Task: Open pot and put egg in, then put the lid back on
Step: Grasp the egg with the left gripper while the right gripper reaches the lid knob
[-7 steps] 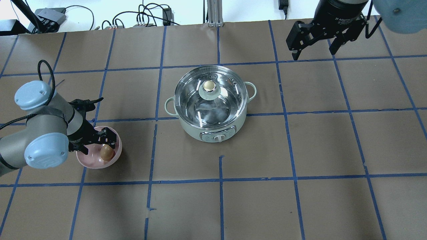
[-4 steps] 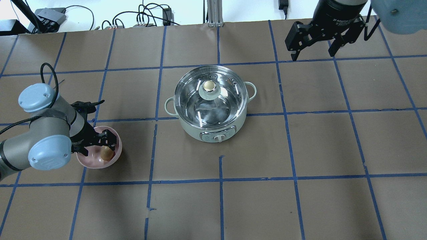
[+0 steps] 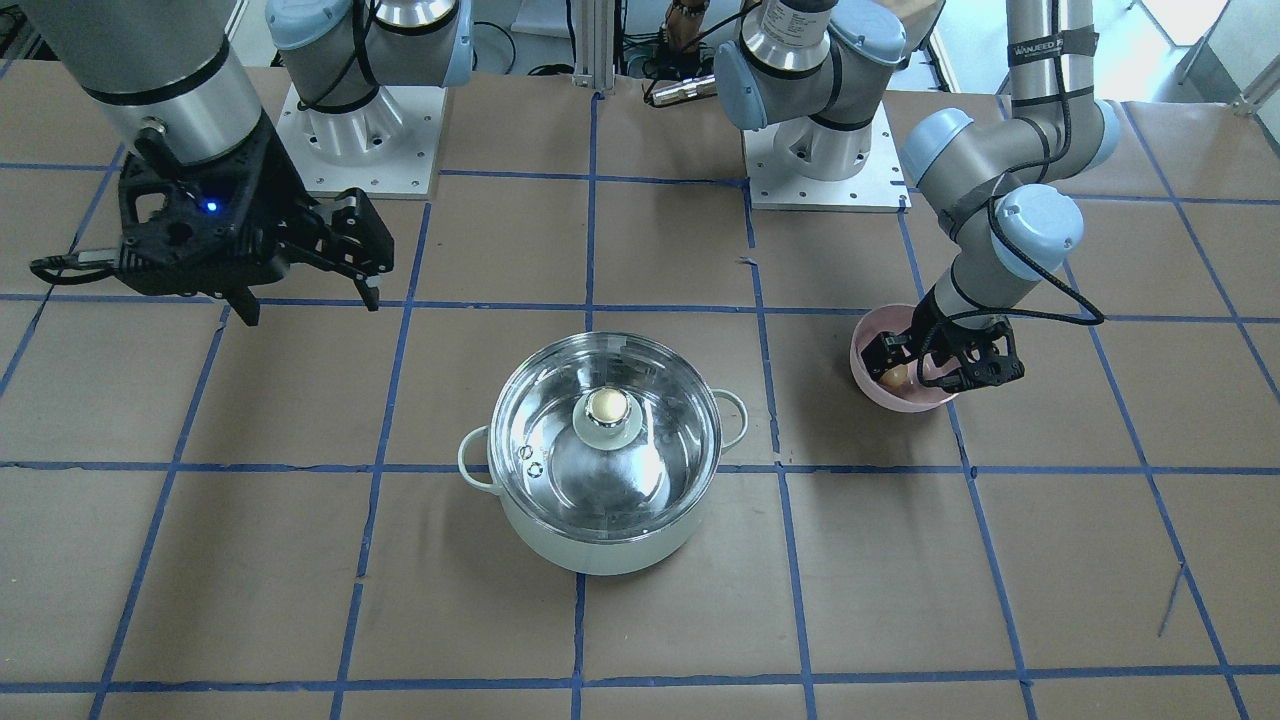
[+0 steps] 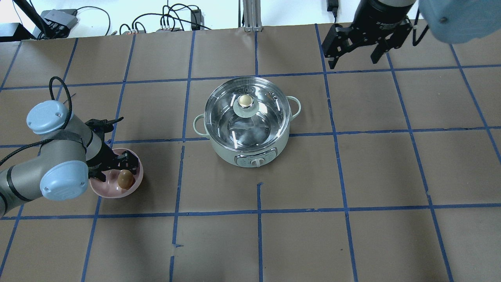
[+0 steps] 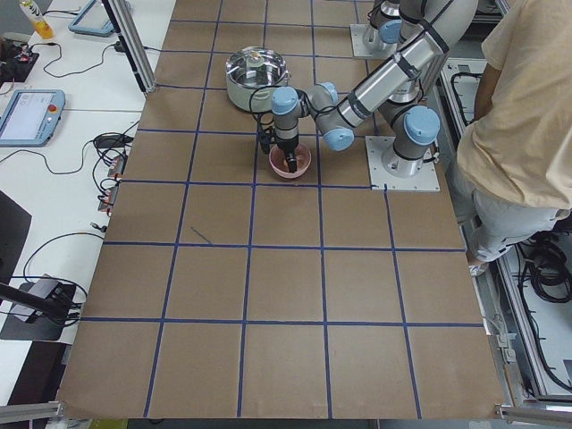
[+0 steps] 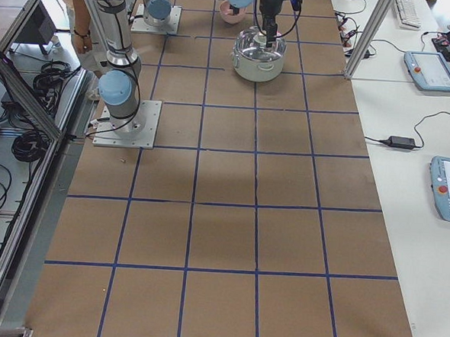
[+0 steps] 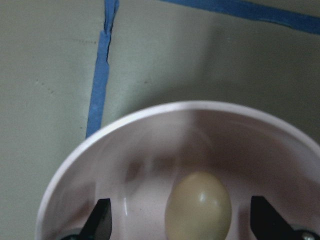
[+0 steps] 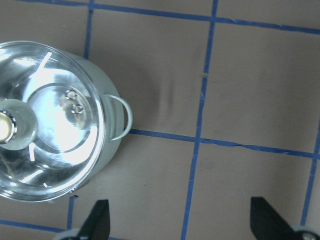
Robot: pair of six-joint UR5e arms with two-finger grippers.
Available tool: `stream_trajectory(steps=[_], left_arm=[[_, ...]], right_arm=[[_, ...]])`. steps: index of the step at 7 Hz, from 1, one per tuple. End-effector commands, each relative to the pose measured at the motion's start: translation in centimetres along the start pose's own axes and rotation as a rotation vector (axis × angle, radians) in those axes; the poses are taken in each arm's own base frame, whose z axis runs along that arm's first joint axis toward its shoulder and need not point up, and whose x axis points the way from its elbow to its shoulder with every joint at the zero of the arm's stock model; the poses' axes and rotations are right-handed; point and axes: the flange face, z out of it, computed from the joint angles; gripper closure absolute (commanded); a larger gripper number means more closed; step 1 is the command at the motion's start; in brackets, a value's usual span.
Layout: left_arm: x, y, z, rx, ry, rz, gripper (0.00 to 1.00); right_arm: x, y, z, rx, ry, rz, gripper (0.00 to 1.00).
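Observation:
The pale mint-green pot [image 4: 250,153] stands mid-table with the glass lid [image 4: 231,121] on it; both also show in the front view, pot [image 3: 600,548] and lid [image 3: 550,470]. The tan egg [image 4: 125,179] lies in a pink bowl [image 4: 111,192]. My left gripper [image 4: 120,171] is open and low inside the bowl. In the left wrist view the egg [image 7: 198,207] sits between the fingertips [image 7: 102,220] with gaps on both sides. My right gripper [image 4: 352,58] is open and empty, high above the table behind and to the right of the pot. The right wrist view shows the lid [image 8: 55,135] at its left edge.
The brown paper table [image 4: 352,176] carries a blue tape grid. Cables and boxes [image 4: 164,21] lie along the far edge. A person [image 5: 527,134] stands beside the robot bases in the left side view.
My right gripper has moved left, toward the pot's side, still high and open. My left arm has shifted slightly, with its gripper still in the bowl at the egg.

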Motion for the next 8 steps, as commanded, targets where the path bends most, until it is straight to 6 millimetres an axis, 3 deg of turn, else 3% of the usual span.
stream_trajectory(steps=[1, 2, 4, 5, 6, 8], left_arm=[[0.0, 0.0, 0.1, -0.002, 0.003, -0.007, 0.21], [0.0, 0.0, 0.3, -0.008, 0.004, -0.008, 0.23], [0.0, 0.1, 0.3, -0.012, -0.003, -0.008, 0.17], [0.0, 0.1, 0.3, -0.013, -0.005, -0.007, 0.16], [0.0, 0.1, 0.4, -0.016, -0.004, -0.003, 0.16], [0.1, 0.3, 0.5, -0.034, 0.000, -0.003, 0.16]], right_arm=[[-7.9, -2.3, 1.9, 0.036, -0.003, 0.027, 0.00], [-9.4, -2.4, 2.6, 0.025, -0.007, 0.012, 0.00], [-11.8, -2.7, 3.6, 0.054, -0.020, 0.048, 0.00], [-14.5, -2.8, 5.0, 0.075, -0.017, 0.061, 0.00], [-15.9, -2.3, 5.8, 0.069, 0.016, 0.042, 0.00], [-16.1, -1.5, 8.8, 0.101, 0.004, 0.027, 0.00]])
